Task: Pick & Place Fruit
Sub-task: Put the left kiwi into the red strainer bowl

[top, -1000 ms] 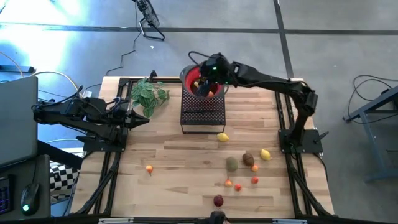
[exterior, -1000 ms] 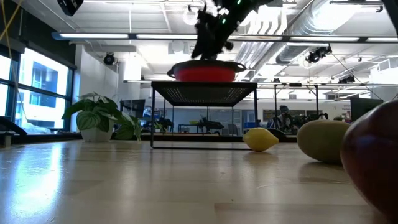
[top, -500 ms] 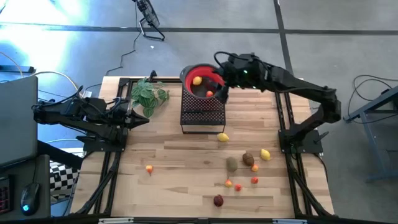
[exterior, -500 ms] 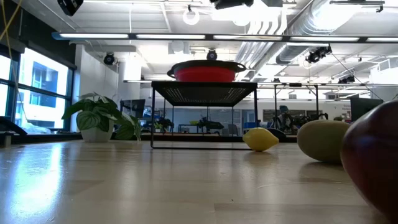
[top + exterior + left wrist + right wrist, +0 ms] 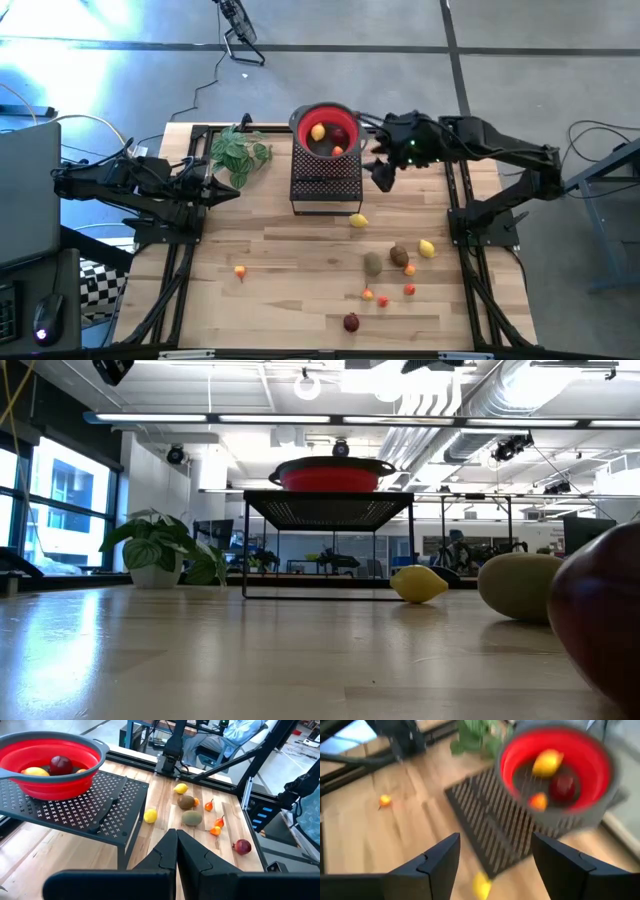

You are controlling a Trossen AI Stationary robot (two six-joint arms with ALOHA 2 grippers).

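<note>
A red bowl (image 5: 325, 128) stands on a black mesh stand (image 5: 325, 180) and holds a lemon (image 5: 318, 130), a dark red ball (image 5: 340, 135) and a small orange piece (image 5: 337, 151). More fruit lies on the table: two lemons (image 5: 358, 221) (image 5: 427, 248), a brown oval (image 5: 399, 255), an olive oval (image 5: 373, 264), small orange and red pieces (image 5: 383, 297) and a dark red ball (image 5: 351, 322). One orange piece (image 5: 240, 271) lies alone to the left. My right gripper (image 5: 379, 165) hovers open to the right of the bowl (image 5: 555, 770). My left gripper (image 5: 176, 840) waits shut at the table's left.
A leafy green plant (image 5: 240, 152) stands left of the stand. A dark long object (image 5: 107, 805) lies on the mesh stand (image 5: 75, 805) beside the bowl (image 5: 50, 760). Black frame rails (image 5: 175, 270) run along the table's left and right sides. Bare wood lies near the left front.
My right gripper has risen from inside the bowl and drawn back toward the table's right edge, now beside the stand. With it gone, the lemon, the dark red ball and the orange piece show in the bowl. The left arm has kept still.
</note>
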